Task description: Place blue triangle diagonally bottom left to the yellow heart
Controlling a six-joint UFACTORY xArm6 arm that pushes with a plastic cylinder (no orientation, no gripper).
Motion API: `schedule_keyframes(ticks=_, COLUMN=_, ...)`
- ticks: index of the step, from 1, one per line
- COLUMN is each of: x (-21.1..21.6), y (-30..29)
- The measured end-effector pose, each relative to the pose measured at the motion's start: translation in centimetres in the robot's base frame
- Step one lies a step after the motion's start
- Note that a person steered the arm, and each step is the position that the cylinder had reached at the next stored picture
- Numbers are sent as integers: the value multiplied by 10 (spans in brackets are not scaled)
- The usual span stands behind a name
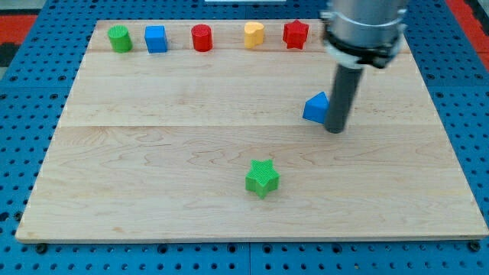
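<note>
Camera view: wooden desk sitting on a blue pegboard-looking base, seen from slightly above. Blue triangle on the view's right half, roughly mid-height, lying flat on the wood. My tip planted right against the triangle's right edge, touching or as good as touching, hard to call from this angle. Dark rod running straight up from there into the grey arm housing at the view's top right, which covers part of the desk's back edge. No gripper on this arm at all, just the rod, so nothing to report as apart or together.

Row of blocks along the view's top edge, left to right: green cylinder, blue cube, red cylinder, yellow heart (shape a bit mushy at this size, looks rounded), then red star just beside the arm housing. Blue triangle well below that row, down and to the view's right of the yellow heart. Green star alone near the view's bottom centre, well apart from everything else, down and left of the triangle.
</note>
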State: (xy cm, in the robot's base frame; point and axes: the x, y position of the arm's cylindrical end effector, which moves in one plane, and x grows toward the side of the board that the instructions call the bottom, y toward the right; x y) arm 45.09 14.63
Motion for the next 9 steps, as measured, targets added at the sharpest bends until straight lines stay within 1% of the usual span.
schedule_keyframes(ticks=1, x=-38, y=-3)
schedule_keyframes(ticks=2, x=-72, y=-40)
schedule_keyframes(ticks=3, x=-71, y=-19)
schedule_keyframes(ticks=4, x=-38, y=5)
schedule_keyframes(ticks=5, x=-1, y=-31)
schedule_keyframes(ticks=6, x=-54, y=-97)
schedule_keyframes(ticks=7, x=-65, y=-108)
schedule_keyframes(ticks=8, x=-40, y=-72)
schedule_keyframes(ticks=9, x=-58, y=-57)
